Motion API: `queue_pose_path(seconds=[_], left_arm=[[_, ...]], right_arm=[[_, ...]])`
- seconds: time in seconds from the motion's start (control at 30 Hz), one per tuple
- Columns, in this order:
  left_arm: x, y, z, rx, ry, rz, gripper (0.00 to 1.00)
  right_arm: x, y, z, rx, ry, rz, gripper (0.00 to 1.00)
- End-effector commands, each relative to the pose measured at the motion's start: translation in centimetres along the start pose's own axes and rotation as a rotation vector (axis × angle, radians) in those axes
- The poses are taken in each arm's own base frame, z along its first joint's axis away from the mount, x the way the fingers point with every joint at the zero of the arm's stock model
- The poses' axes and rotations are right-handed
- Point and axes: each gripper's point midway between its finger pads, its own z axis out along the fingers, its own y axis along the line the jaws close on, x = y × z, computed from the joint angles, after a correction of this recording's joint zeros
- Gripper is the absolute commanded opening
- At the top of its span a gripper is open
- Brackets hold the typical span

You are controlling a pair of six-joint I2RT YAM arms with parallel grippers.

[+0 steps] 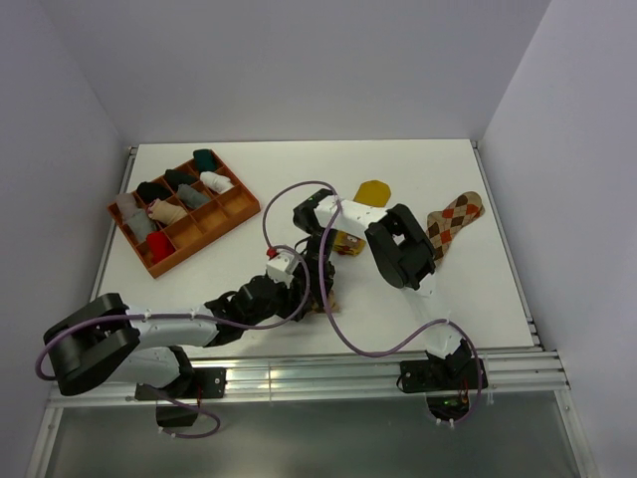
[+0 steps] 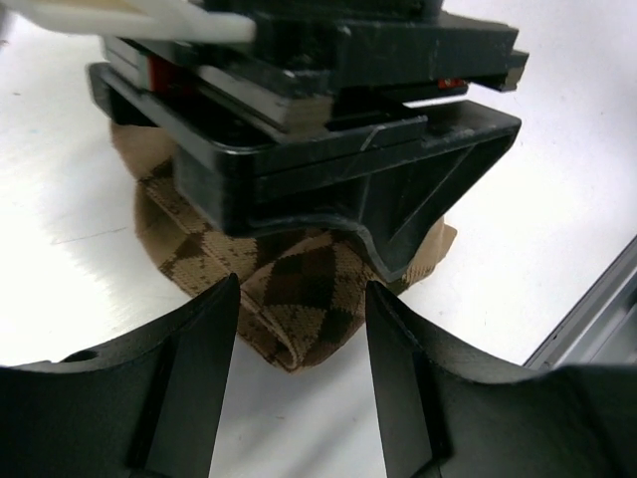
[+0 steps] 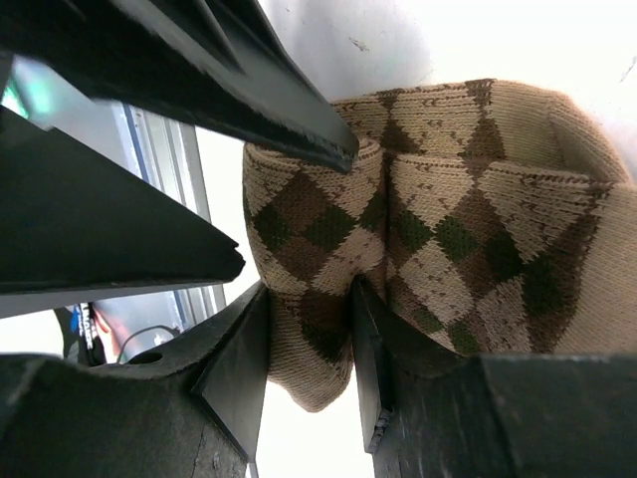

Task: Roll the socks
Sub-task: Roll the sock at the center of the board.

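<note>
A brown-and-cream argyle sock (image 3: pixel 448 229) lies partly folded at the table's middle (image 1: pixel 328 297). My right gripper (image 3: pixel 309 299) is shut on a bunched fold at one end of it. My left gripper (image 2: pixel 301 291) faces the right one with its jaws open. The sock's folded tip (image 2: pixel 299 309) lies between the left fingertips without being squeezed. In the top view both grippers (image 1: pixel 320 267) crowd over this sock and hide most of it. A mustard yellow sock (image 1: pixel 373 189) lies behind them. An orange-brown-cream argyle sock (image 1: pixel 453 221) lies flat to the right.
An orange compartment tray (image 1: pixel 214 234) at the back left holds several small sock bundles in black, grey, white, teal and red. A purple cable (image 1: pixel 348 344) loops across the near table. The table's metal front rail (image 2: pixel 587 319) runs close in front of the sock.
</note>
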Motion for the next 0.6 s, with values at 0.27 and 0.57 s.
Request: queue_pose_path(seconds=[0.27,0.57], left_arm=[[-0.2,-2.7,1.2,0.128,-0.017,-0.017,0.58],[3.1,-1.6,1.6,0.095,0.067,-0.103,0.32]], right_arm=[[0.4,-2.4,0.0,0.052,0.031,0.001,0.42],[0.1,-2.3,0.0,0.061,0.009,0.015,0.44]])
